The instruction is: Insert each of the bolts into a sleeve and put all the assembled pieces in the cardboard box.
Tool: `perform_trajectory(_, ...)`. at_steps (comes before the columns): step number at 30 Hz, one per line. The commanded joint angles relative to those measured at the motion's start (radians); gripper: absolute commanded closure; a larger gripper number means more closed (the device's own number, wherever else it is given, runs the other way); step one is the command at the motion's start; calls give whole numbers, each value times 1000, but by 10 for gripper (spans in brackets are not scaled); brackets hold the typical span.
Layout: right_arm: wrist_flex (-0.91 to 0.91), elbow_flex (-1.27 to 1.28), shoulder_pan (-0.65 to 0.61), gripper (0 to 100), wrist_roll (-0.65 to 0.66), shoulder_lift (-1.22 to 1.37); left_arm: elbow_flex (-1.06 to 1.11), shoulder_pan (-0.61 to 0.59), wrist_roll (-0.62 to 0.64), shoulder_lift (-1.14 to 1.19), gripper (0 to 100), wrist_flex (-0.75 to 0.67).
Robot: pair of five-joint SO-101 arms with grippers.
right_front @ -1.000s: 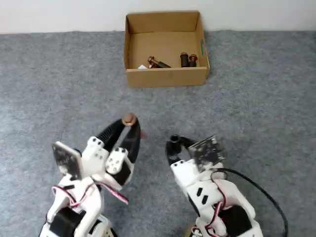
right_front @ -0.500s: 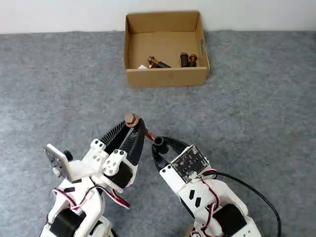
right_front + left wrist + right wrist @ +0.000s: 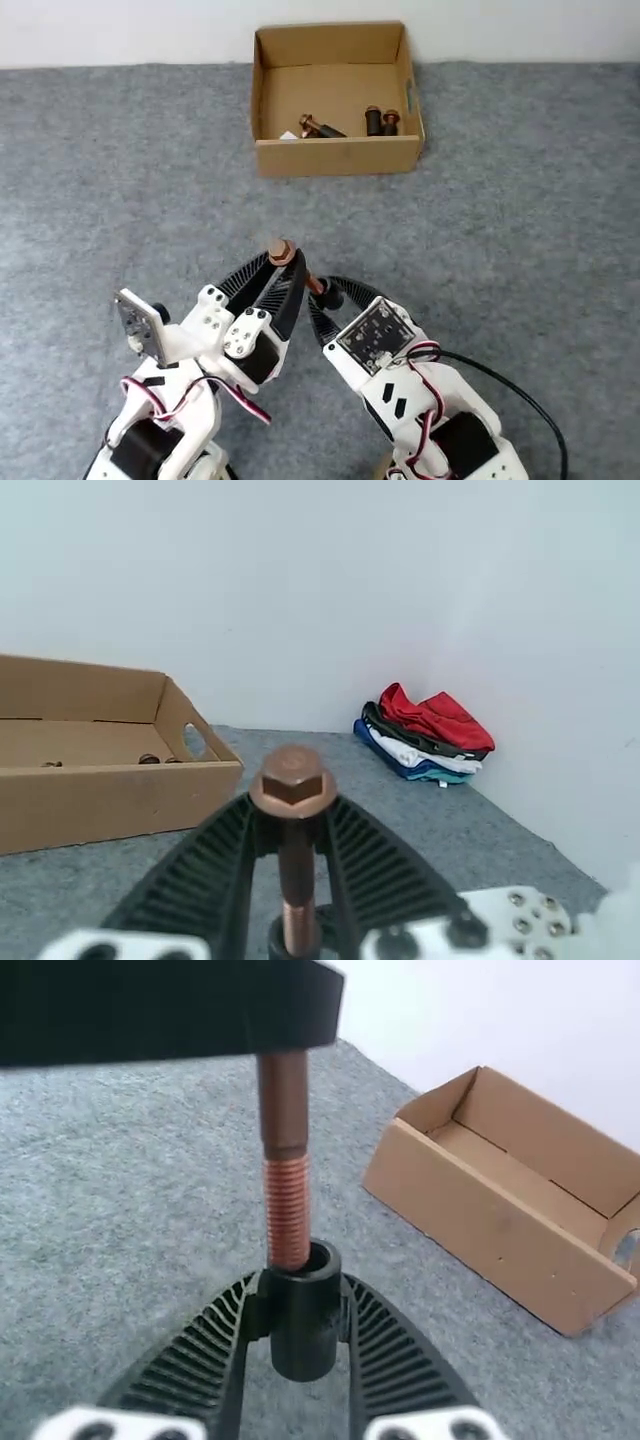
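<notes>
No text, label, brand, number or sign can be read anywhere, the cardboard box [image 3: 333, 157] included

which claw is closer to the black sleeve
Right. The right claw is shut on the sleeve itself. The left claw holds the bolt just under its head, apart from the sleeve, with only the bolt's threaded tip at the sleeve's opening.

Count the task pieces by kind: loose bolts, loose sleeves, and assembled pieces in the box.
Loose bolt: 1
Loose sleeve: 1
In the cardboard box, assembled pieces: 3, as far as visible
Total: 5
</notes>
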Motion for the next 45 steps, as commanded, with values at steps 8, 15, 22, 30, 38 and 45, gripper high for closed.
perform_trajectory(8,-27,-35,-5,990,11,-10,47,8,-17,5,995,-41)
perform_trajectory(15,-27,-35,-5,990,11,-10,76,8,-17,6,995,-110)
perform_trajectory(22,-27,-35,-5,990,12,-10,58,6,-17,2,995,-129)
perform_trajectory(30,-27,-35,-5,990,12,-10,45,8,-15,6,995,-166)
perform_trajectory(38,-27,-35,-5,990,12,-10,39,5,-15,5,995,-183)
perform_trajectory(45,-22,-35,-5,990,12,-10,24,3,-14,6,995,-215)
